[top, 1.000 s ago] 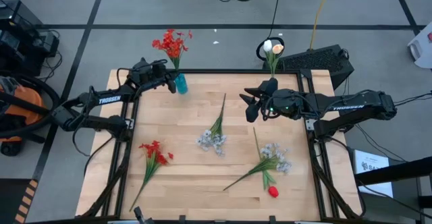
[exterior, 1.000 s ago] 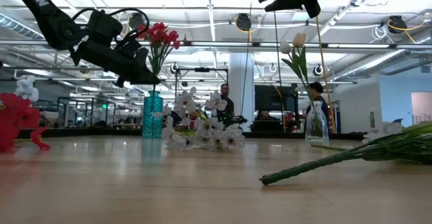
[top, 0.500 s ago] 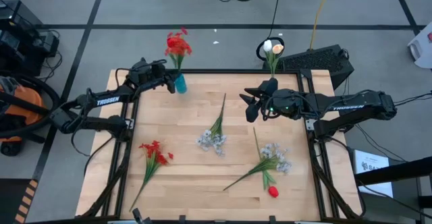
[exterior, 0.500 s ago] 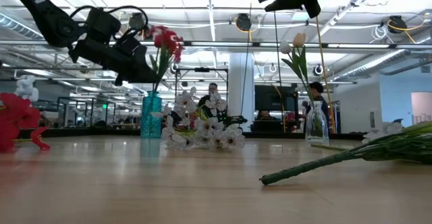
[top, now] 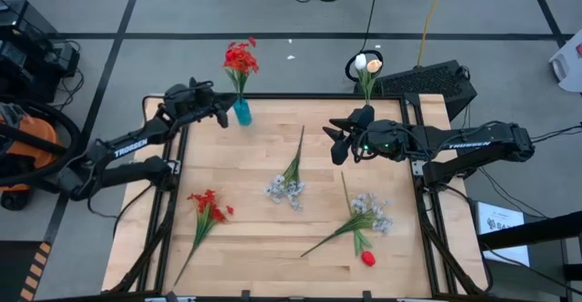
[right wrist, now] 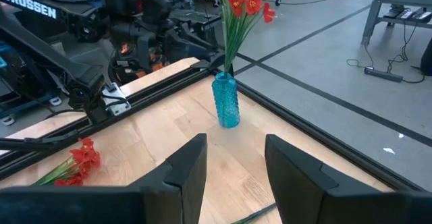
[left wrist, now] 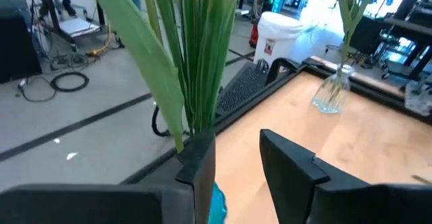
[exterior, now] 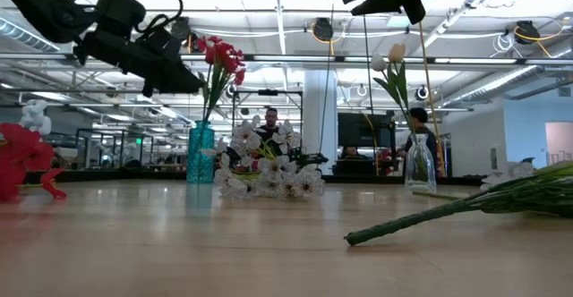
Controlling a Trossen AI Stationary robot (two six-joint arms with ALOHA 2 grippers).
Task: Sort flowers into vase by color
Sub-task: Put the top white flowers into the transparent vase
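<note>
Left gripper (top: 221, 113) open, empty, upper left of the high view just beside the blue vase (top: 243, 111); a careless pull-back could clip the red flowers (top: 239, 58) standing in it — stems upright, blooms up. Right gripper (top: 336, 144) waits open, centre-right.

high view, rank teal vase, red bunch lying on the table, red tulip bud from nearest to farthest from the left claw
From the left claw:
1. teal vase, right beside it at the far edge.
2. red bunch, near-left part of the table.
3. red tulip bud, near-right, farthest.
</note>
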